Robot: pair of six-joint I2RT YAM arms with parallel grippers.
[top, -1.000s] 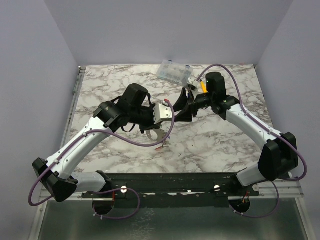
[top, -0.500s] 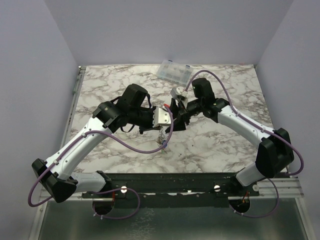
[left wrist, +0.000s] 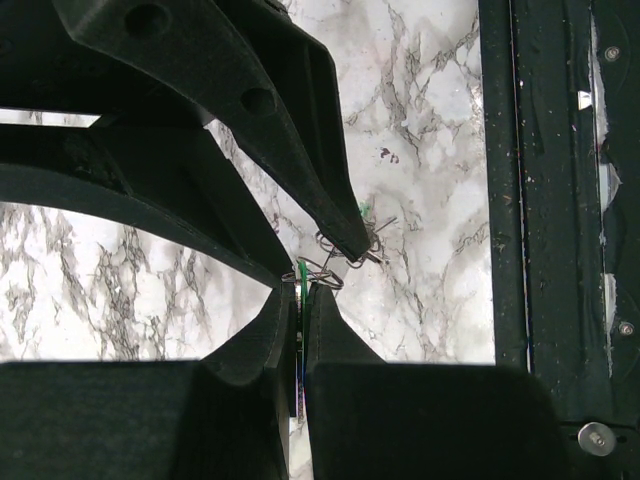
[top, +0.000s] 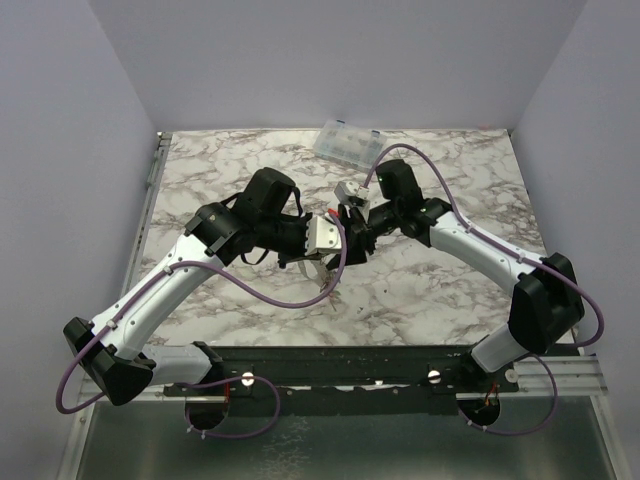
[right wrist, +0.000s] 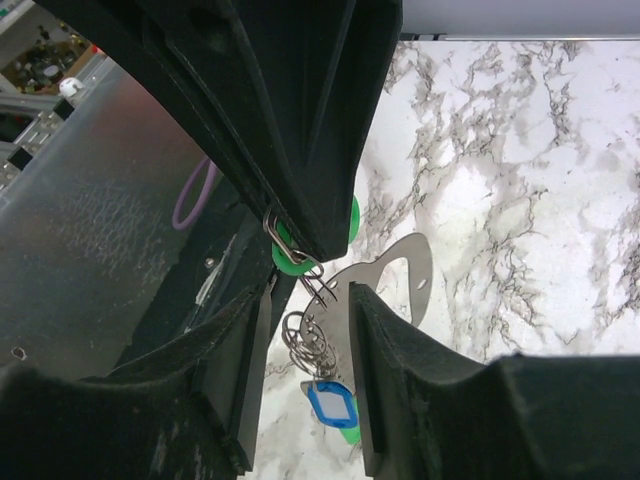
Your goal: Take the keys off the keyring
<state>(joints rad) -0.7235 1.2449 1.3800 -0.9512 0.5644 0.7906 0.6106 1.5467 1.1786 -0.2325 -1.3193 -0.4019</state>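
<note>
two hands meet over the key bunch above mid-tabletop

the marble tabletop [top: 430, 300] fills the scene. the left arm [top: 170, 280] and the right arm [top: 480, 245] bend inward from its near edge and meet above its middle. a clear compartment box [top: 350, 146] lies at the far edge, about midway along it and well apart from both hands.

the left hand [left wrist: 302, 292] is closed tight, its two fingers pressed together on the bunch. its own wrist view shows a thin green and blue sliver in the seam between them. in the right wrist view its tip pinches a round green key head [right wrist: 288, 262] together with a bit of grey wire. the right hand [right wrist: 310, 292] stands partly open, one finger on either side of the bunch. in the left wrist view one of its fingertips lies against the wire rings, but i cannot tell that it grips anything.

the keyring [right wrist: 425, 265], a flat pale metal loop, hangs just beside the left hand's tip, above the middle of the tabletop. the keys [right wrist: 330, 400] dangle on small split rings [right wrist: 303, 340]. the plainest of them is blue-tagged with green beneath it, seen between the right hand's fingers. in the top view the bunch is a small tangle under the two hands, too small to sort out.
</note>
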